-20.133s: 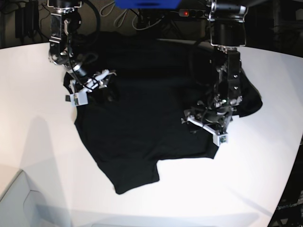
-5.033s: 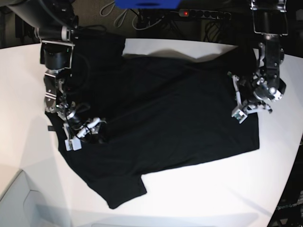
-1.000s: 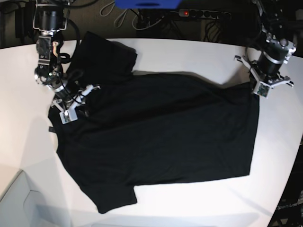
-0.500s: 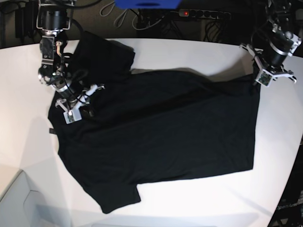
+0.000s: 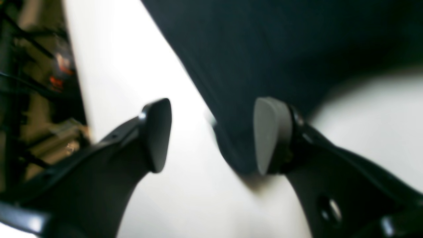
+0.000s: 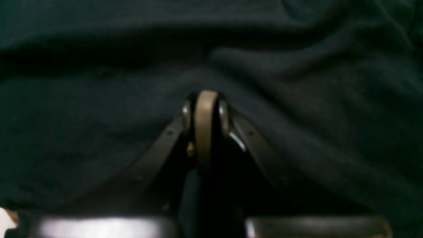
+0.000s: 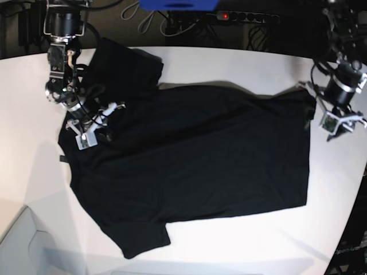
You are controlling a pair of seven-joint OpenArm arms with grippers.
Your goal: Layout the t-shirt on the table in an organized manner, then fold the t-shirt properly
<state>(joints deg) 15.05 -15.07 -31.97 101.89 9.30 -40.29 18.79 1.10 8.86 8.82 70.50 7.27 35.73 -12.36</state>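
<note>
One t-shirt (image 7: 195, 166) lies spread on one table (image 7: 229, 63) between two grippers: right gripper (image 7: 96, 123), at the view's left, fingers pressed together on shirt cloth near a sleeve, and left gripper (image 7: 338, 117), at the view's right, fingers apart beside the shirt's edge, holding nothing.

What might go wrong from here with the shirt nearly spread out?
The left end effector is open with the t-shirt corner beside one pad; closing may catch it unevenly. The right end effector looks shut amid bunched cloth, so pulling could drag wrinkles. The far sleeve lies near the table edge and might slip off.
</note>
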